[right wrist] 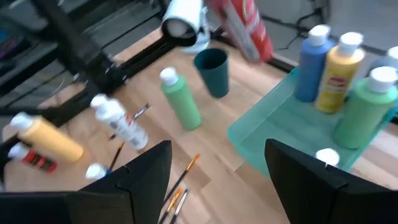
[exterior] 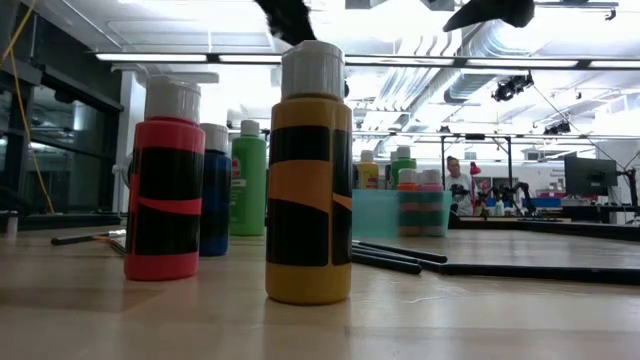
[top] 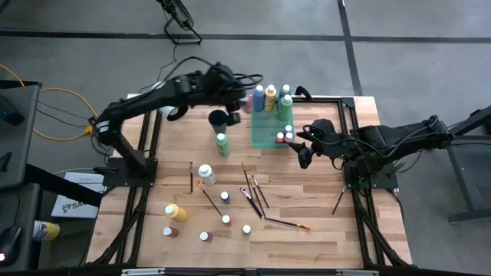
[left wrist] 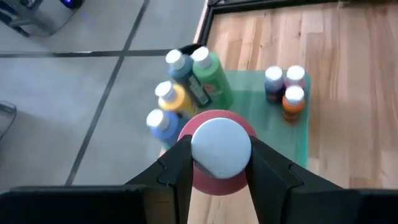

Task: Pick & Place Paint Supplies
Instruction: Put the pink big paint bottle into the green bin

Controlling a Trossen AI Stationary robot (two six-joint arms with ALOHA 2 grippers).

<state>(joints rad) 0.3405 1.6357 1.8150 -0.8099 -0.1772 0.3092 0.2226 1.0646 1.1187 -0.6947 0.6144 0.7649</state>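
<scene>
Two arms over one wooden table [top: 307, 238], and we go big to small. The green tray [top: 265, 130] sits at the far edge, tall bottles upright in its far end, small ones at the near right corner. The left gripper [left wrist: 217, 165] is clamped on the white cap of a red bottle [left wrist: 217, 180], hanging at the tray's far left corner. The left wrist view looks straight down the cap, so that bottle's long axis reads end-on, cap toward the gripper; the right wrist view instead catches the red body tilted and blurred above a dark green cup [right wrist: 212, 71]. The right gripper [top: 304, 159] hovers just off the tray's near right corner, jaws spread wide, nothing between them. Only the high view gives us the full spread: a green bottle [top: 222, 144] standing near the cup, a white bottle [top: 205, 173], a yellow bottle [top: 176, 212] standing at the near left, small caps dotted along the near side. The brushes [top: 253, 192] lie mid-table, mostly near-to-far, one more at the right rail. The low view adds standing bottles close to its lens, a yellow and black one [exterior: 309, 180] nearest, and a person far back in the room.
</scene>
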